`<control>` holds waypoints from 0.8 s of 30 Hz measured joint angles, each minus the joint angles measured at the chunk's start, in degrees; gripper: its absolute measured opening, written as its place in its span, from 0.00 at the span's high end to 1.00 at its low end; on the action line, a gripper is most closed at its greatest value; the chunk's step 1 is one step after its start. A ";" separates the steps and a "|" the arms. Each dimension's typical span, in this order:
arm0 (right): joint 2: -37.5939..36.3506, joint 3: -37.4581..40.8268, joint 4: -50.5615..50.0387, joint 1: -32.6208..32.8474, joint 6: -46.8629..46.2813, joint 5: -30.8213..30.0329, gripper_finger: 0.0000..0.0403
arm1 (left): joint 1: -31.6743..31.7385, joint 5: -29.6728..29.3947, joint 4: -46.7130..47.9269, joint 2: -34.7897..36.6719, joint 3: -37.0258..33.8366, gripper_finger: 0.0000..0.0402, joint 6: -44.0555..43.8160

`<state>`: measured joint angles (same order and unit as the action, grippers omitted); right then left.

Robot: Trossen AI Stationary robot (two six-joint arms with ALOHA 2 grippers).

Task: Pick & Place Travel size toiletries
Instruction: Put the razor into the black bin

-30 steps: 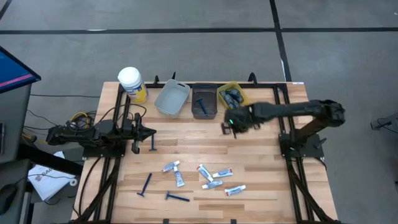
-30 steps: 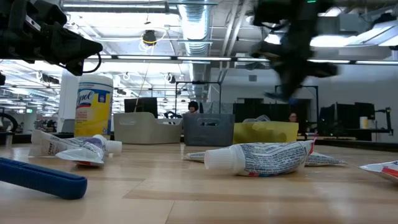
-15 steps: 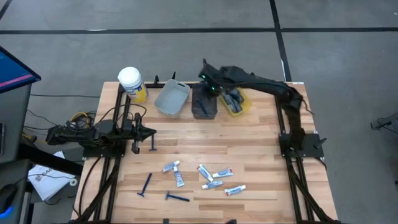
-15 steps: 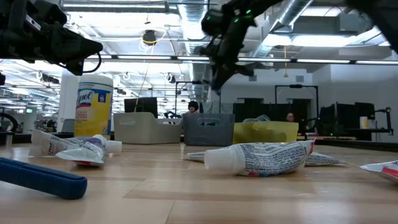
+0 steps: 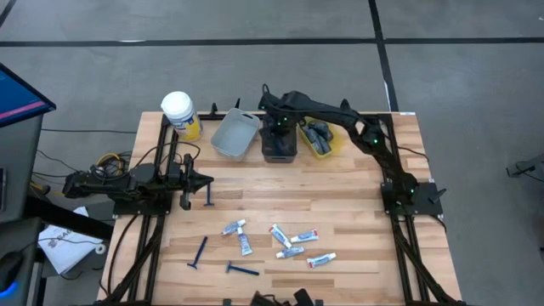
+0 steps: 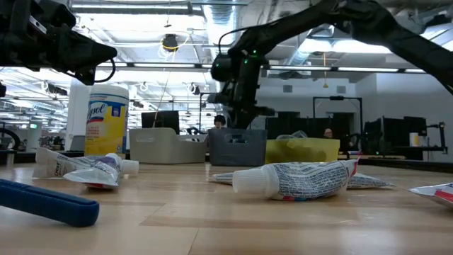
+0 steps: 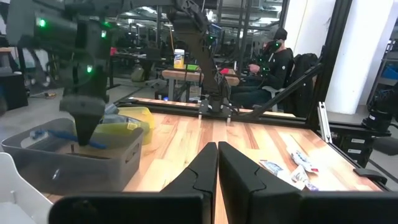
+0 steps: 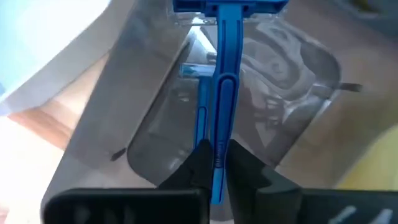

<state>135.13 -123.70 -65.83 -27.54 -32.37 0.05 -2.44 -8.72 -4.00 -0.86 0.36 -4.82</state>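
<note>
My right gripper [image 5: 276, 129] hangs over the dark bin [image 5: 279, 150] at the table's far edge, shut on a thin blue razor [image 8: 222, 74]. A second blue razor [image 8: 200, 109] lies inside that bin. Dark mini bottles [image 5: 318, 131] fill the yellow bin [image 5: 334, 141]. Several white tubes [image 5: 289, 242] and two razors [image 5: 200, 252] [image 5: 242, 269] lie on the near part of the table, and another razor [image 5: 208, 196] lies by my left gripper [image 5: 207, 180]. That gripper waits at the left side, shut [image 7: 217, 163]. My right gripper pinches the blue razor's handle [image 8: 219, 148] between its two fingers [image 8: 199, 160]. It comes from above, pointing down, and the handle lies crosswise to the fingers. The razor's head [image 8: 227, 6] sticks out to the side, about level with the fingertips; whether it touches the bin's floor I cannot tell.
A light grey bin [image 5: 235, 134] stands left of the dark one. A yellow jar with a white lid [image 5: 180, 115] stands at the far left corner. A black frame runs along the table's sides. Bare wood lies between the bins and the tubes. People sit in the room beyond.
My right gripper has swung from the table's right middle toward the far edge and leftward. It passed above the yellow bin, stopped over the dark bin and came down toward it.
</note>
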 joint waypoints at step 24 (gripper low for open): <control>-14.08 0.02 -1.38 5.71 2.44 0.13 0.43 | -0.01 0.00 -0.38 0.00 0.00 0.98 0.00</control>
<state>121.05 -123.68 -67.21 -21.83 -29.94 0.19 -2.44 -8.72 -4.38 -0.86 0.36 -4.82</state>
